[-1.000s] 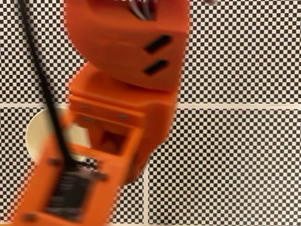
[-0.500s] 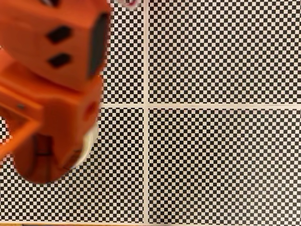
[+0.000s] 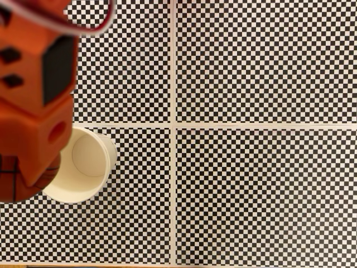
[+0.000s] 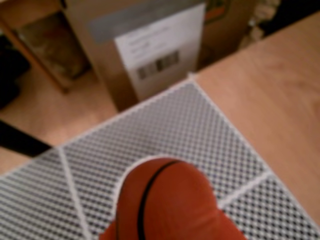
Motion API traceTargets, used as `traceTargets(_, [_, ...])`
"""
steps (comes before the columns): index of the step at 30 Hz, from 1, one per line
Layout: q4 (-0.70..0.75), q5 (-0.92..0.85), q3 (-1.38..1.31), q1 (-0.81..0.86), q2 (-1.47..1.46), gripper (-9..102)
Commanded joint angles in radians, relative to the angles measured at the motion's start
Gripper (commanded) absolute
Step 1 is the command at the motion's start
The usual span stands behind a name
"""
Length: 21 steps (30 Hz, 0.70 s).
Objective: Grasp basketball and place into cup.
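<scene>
While claw [image 3: 19, 178] grips basketball [image 4: 160, 200] — beside cup [image 3: 89, 167].

In the fixed view the arm [image 3: 30, 95] is a boxy shell of bright orange plastic, blurred by closeness. Its upper block carries a large black rectangular panel and two small dark slots on the face beside it. Below, a rounded orange section has one small round recess. A white and a red cable [image 3: 83, 28] curve across the top.
</scene>
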Motion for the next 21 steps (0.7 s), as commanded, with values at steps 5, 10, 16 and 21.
traceTargets(5, [0.002, -0.031, -0.049, 0.005, -0.048, 0])
traceTargets(10, [0.005, -0.044, -0.046, -0.008, -0.084, 0])
traceTargets(16, [0.02, -0.055, -0.041, -0.031, -0.115, 0])
traceTargets(21, [0.021, -0.043, -0.043, -0.051, -0.127, 0])
